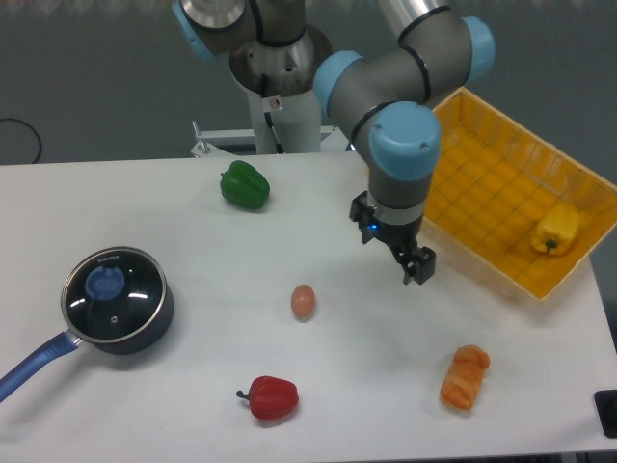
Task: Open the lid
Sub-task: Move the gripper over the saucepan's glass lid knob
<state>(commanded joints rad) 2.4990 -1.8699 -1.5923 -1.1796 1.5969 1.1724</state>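
Lid (pixel 113 294) looks glass w/ metal rim: stiff, slick, breakable. I'd grab blue knob (pixel 104 283). My pincer (pixel 416 268) hangs far off; it's parted.

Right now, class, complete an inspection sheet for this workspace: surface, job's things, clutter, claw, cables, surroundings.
Surface: white table, no spills seen.
Job's things: lid seated on dark blue saucepan, front left.
Clutter: green pepper, egg, red pepper, orange pastry; yellow pepper in yellow basket.
Claw: claw above mid-table, far from lid, holding nothing; open.
Cables: black cable far left.
Surroundings: grey wall.
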